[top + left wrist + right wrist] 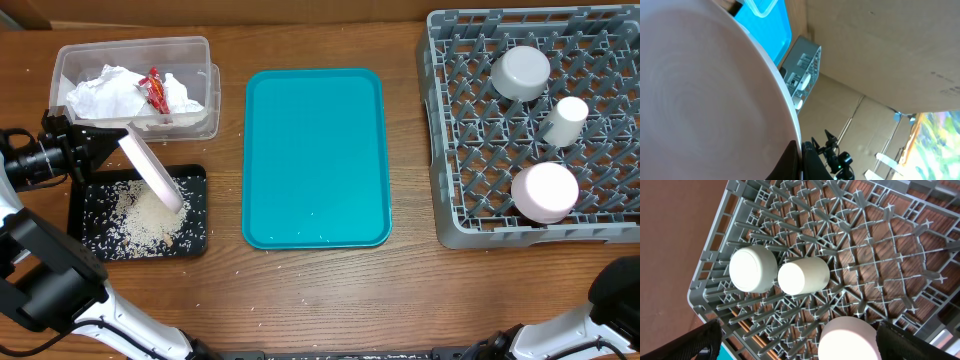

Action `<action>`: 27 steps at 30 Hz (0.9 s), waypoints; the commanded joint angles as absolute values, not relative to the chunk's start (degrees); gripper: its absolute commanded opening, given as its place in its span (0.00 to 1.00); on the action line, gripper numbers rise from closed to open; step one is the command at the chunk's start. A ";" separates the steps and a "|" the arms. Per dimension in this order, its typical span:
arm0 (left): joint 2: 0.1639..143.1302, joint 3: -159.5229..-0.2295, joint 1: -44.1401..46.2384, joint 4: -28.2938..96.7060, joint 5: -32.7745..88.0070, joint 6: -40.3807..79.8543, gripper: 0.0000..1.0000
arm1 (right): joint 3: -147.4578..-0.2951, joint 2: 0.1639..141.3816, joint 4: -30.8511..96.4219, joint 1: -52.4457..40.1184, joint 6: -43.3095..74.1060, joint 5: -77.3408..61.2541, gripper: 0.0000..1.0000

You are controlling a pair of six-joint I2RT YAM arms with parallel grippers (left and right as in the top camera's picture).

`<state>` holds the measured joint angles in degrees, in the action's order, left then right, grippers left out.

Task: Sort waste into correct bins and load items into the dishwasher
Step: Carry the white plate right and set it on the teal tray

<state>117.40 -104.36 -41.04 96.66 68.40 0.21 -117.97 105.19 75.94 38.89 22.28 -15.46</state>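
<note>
- 2 arms: the left gripper [112, 140] pinches the white plate [152, 174], tilted over the black tray [201, 190], left of the teal tray [315, 160].
- Loose rice [150, 215] lies in that black tray.
- Crumpled napkins [105, 95] and a red wrapper [156, 90] sit in the clear tub [130, 48], also left.
- The right gripper [800, 347] is spread wide over the dish rack [445, 150], right of the teal tray.

Wooden table [410, 290]: clear tub [130, 42], black tray [190, 171], teal tray [315, 150], grey rack [520, 235].
</note>
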 commanded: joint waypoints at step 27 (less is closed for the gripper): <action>108.05 -103.96 3.90 72.60 37.85 31.86 0.04 | -118.41 104.92 75.72 38.70 22.55 -15.22 1.00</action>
<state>109.38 -104.16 -2.98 76.97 51.35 19.77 -117.97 105.19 75.94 38.89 22.31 -15.46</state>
